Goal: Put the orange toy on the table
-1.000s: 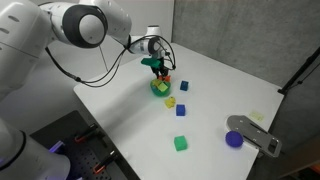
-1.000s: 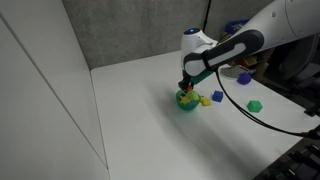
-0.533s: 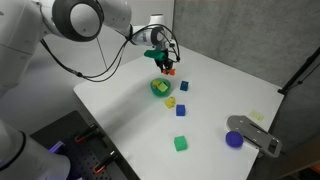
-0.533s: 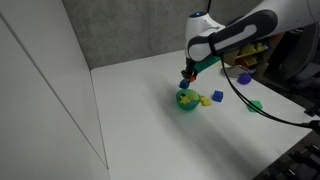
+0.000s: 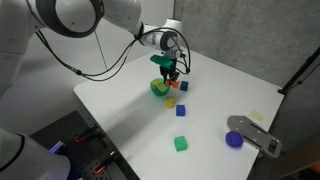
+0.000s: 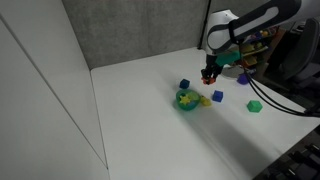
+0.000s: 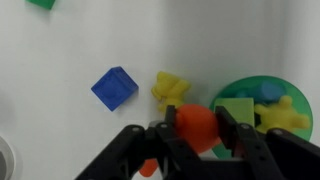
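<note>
Fingers (image 7: 230, 135): clenched on the orange toy (image 7: 196, 127), one on each side of it in the wrist view.
Orange toy: held clear of the white tabletop (image 5: 120, 100), just right of the green bowl (image 5: 159, 89) in an exterior view.
Green bowl: on the tabletop, holding a green block (image 7: 235, 112) and yellow and blue pieces.
Yellow piece (image 7: 171, 90): on the tabletop just left of the bowl in the wrist view, with a blue cube (image 7: 115, 87) further left.
Green cube (image 5: 181, 144): nearer the front edge, well apart.
</note>
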Controlling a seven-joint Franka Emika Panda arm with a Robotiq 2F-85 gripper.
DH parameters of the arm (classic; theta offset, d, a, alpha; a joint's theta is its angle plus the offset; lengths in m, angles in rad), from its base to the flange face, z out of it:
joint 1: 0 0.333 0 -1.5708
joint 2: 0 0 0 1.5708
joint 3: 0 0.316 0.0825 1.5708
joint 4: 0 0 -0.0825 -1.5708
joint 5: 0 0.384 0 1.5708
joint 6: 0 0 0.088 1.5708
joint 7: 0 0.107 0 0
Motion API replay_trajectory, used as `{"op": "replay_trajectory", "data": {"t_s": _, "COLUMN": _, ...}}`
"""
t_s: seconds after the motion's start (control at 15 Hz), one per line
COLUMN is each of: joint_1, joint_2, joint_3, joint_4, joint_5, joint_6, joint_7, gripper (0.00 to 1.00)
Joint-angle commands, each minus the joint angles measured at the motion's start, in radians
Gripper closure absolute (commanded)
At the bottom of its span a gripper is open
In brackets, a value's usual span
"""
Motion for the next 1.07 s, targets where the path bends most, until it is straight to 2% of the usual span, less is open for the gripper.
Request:
{"op": "replay_trajectory", "data": {"t_s": 0.0, "joint_1": -0.073, "joint_2": -0.091, "joint_3": 0.048, "joint_4": -0.116, "joint_5": 0.074, "joint_6": -0.093, "joint_7": -0.102, "gripper": 0.81}}
{"op": "replay_trajectory", "data": {"t_s": 0.4, "joint_1": -0.116, "joint_2": -0.120, "joint_3": 0.064, "joint_4": -0.199, "joint_5": 0.146, "joint_6": -0.277, "joint_7": -0.195, "gripper": 0.81}}
{"op": "replay_trajectory", "data": {"t_s": 1.0, "joint_1": -0.168, "joint_2": -0.090, "joint_3": 0.070, "joint_4": -0.275, "joint_5": 0.206, "joint_6": -0.300, "joint_7": -0.345, "gripper": 0.81}}
